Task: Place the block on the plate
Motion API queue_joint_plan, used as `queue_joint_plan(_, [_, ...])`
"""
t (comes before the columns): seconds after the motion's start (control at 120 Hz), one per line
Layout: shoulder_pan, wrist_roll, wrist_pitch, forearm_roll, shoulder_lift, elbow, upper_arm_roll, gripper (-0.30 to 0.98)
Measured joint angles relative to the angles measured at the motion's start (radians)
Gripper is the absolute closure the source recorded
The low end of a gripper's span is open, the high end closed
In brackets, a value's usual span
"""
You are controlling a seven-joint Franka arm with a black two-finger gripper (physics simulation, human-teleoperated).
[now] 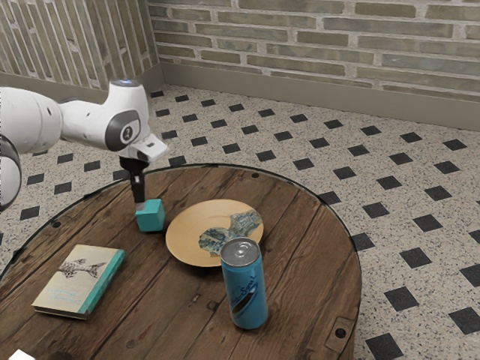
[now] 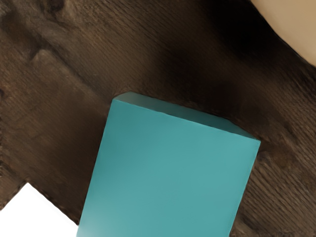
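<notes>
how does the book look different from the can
The book lies flat, while the can stands upright. The book is rectangular; the can is a cylinder. The book's cover is cream with a fish picture, whereas the can is blue with a silver top. Both rest on the wooden table.

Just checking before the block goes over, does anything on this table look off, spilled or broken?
Nothing looks spilled or broken. One oddity: a ragged blue-grey patch on the otherwise plain plate; print or scrap, I can't tell. The can stands upright and the book lies flat.
</notes>
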Motion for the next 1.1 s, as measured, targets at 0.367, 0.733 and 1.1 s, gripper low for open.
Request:
queue_joint_plan(0.367, [0.004, 0.162, 0.097, -0.029, 0.084, -0.003, -0.001, 0.0])
queue_joint_plan(0.733, [0.003, 0.235, 0.134, -0.031, 0.029, -0.029, -0.03, 0.33])
queue_joint_plan(1.1, [-0.153, 0.24, 0.093, -0.038, -0.252, -0.216, -0.045, 0.32])
